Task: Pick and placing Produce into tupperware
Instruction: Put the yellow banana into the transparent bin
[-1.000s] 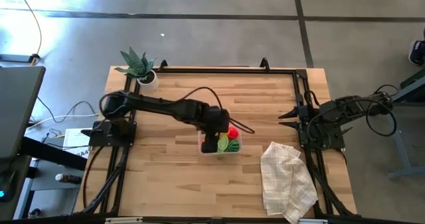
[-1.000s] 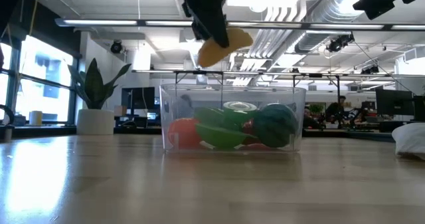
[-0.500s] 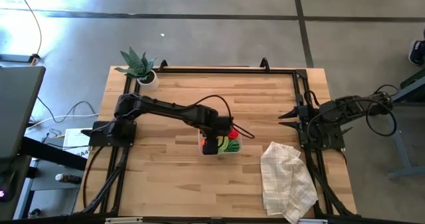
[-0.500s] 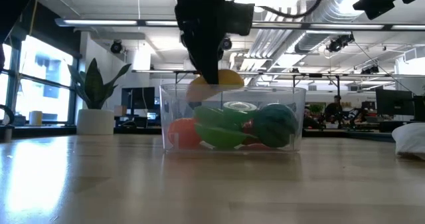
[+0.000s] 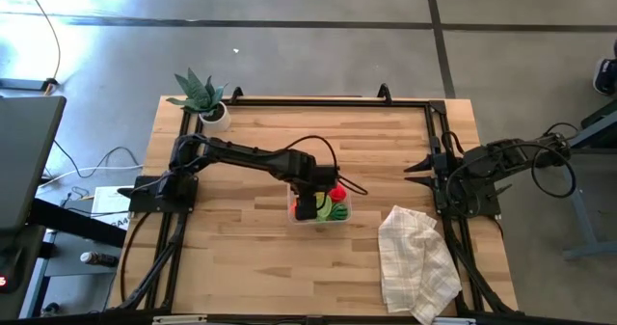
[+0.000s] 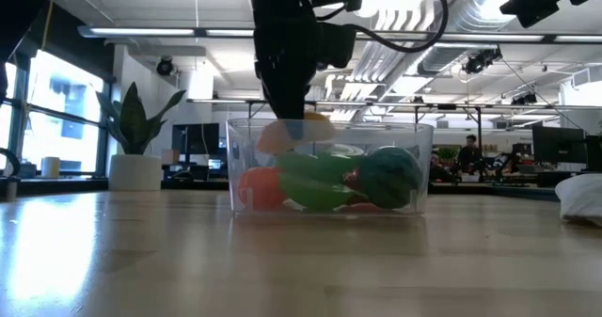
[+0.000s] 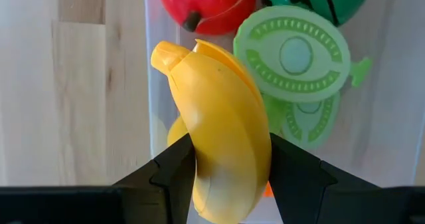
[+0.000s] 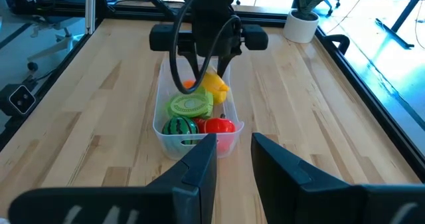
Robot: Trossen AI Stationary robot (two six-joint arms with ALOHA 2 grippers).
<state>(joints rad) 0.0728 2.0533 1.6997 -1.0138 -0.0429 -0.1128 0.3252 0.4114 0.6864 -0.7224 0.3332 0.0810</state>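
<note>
One banana (image 7: 226, 164) is being pinched between the fingers of my left gripper (image 7: 229, 174), which is hanging just above the rim of the single clear tupperware (image 5: 343, 215), the banana's lower end dipping inside. Counted inside the tupperware: one striped watermelon (image 8: 178, 126), one red pepper (image 8: 216, 125), two green ridged slices (image 7: 292, 54) stacked one on the other, one orange piece (image 6: 258, 187), and one yellow piece partly hidden under the banana. My right gripper (image 8: 232, 159) is waiting well apart from the tupperware, at the table's edge, its fingers standing slightly apart and holding nothing. One white checked cloth (image 5: 416, 262) is lying beyond the tupperware, toward that arm.
</note>
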